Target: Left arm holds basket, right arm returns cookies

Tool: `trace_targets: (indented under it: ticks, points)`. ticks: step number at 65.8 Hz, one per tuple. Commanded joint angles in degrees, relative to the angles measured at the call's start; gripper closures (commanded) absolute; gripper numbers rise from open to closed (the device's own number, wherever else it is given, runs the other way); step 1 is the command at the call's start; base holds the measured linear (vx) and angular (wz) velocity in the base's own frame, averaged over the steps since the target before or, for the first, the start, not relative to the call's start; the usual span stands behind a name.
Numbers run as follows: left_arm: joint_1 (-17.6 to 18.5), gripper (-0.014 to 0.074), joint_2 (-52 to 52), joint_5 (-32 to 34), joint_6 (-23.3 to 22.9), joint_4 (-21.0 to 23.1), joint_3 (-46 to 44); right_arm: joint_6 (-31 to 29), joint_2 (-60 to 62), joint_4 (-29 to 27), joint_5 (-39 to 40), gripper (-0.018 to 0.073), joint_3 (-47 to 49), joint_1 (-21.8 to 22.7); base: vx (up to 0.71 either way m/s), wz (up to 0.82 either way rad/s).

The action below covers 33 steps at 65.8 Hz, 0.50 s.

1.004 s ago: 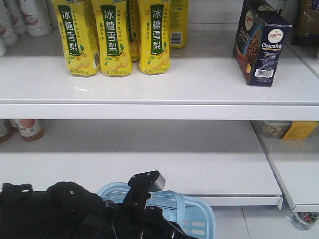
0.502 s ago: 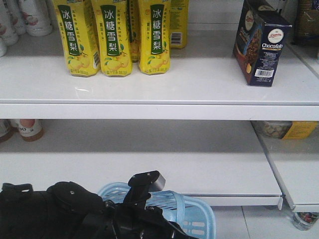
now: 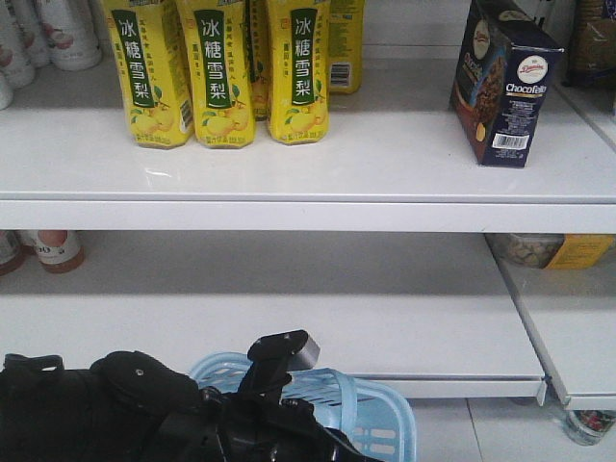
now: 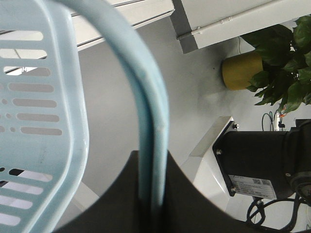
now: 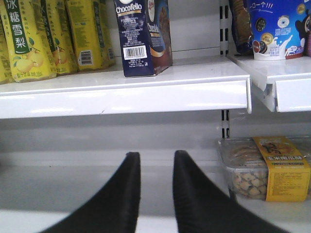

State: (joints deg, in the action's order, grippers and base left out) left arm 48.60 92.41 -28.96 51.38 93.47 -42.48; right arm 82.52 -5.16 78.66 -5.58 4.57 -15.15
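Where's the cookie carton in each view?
Front view: cookies upper right, standing on the top shelf.
Left wrist view: not in it.
Right wrist view: cookies top centre, same shelf.
Shared landmark: yellow drink bottles left of the carton.

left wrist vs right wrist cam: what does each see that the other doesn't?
Only left wrist: the basket, its handle running into the left gripper, a potted plant. Only right wrist: the cookies standing on the shelf, yellow bottles, a snack tub, the empty open right gripper. Shared: nothing identifiable beyond white shelving.
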Motion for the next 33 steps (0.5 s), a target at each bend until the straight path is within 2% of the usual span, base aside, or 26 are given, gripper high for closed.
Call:
trace_targets:
  ticks: [1,33]
  points:
    - [0.0,0.0603,-2.0,-1.4,1.0,1.4,-1.5,-0.8,-0.5,0.8,0.1,0.0575,1.0,0.0,0.00,0.00]
    - [0.0,0.0603,-2.0,-1.4,1.0,1.4,-1.5,-0.8,-0.5,0.8,0.0,0.0568,1.0,0.0,0.00,0.00]
